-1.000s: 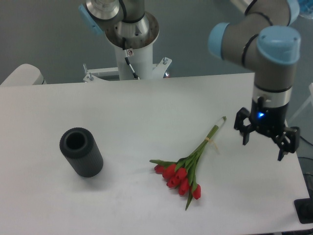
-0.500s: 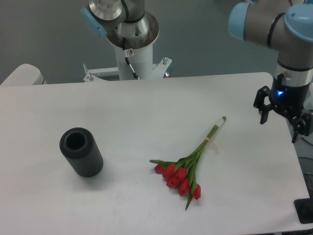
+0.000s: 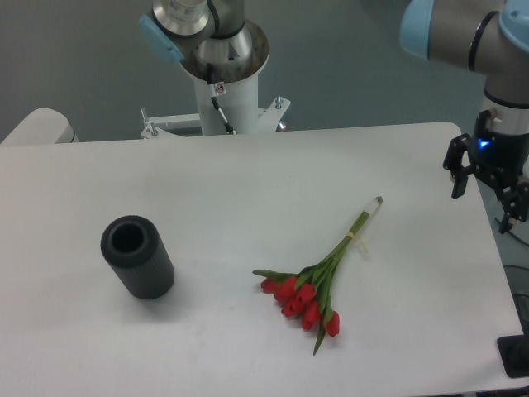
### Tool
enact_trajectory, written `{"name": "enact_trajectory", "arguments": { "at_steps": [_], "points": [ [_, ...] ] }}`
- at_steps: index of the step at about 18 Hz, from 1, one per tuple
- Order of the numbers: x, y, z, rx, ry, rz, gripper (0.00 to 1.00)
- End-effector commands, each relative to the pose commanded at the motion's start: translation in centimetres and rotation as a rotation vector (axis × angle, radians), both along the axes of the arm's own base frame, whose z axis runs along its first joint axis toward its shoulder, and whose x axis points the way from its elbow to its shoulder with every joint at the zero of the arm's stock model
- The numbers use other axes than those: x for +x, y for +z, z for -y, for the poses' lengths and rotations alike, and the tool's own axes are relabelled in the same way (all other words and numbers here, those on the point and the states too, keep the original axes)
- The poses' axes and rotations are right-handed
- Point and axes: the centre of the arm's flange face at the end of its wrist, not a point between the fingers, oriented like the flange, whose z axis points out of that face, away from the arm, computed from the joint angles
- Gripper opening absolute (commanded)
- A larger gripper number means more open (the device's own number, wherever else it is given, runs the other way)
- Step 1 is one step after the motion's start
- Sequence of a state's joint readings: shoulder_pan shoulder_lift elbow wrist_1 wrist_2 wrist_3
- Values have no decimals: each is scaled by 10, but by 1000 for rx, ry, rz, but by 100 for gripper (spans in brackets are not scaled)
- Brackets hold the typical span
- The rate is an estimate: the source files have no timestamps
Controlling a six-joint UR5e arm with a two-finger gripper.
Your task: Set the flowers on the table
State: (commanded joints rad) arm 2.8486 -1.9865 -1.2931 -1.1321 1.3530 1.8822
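Observation:
The flowers, a bunch of red tulips with green stems, lie flat on the white table, blooms toward the front and pale stem ends pointing back right. My gripper hangs open above the table's right edge, well to the right of the stem ends, with nothing between its fingers.
A black ribbed cylinder stands on the left part of the table. The arm's white base column rises behind the far edge. A dark object sits off the table at the lower right.
The gripper has risen and moved right and back, away from the flowers, toward the table's right edge. The flowers and the cylinder have stayed where they were.

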Motion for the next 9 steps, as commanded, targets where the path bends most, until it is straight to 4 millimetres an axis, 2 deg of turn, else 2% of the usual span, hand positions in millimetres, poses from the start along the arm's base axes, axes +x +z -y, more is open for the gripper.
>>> {"name": "enact_trajectory", "arguments": {
  "at_steps": [9],
  "points": [
    [8, -3, -16, 1, -14, -16, 100]
  ]
}}
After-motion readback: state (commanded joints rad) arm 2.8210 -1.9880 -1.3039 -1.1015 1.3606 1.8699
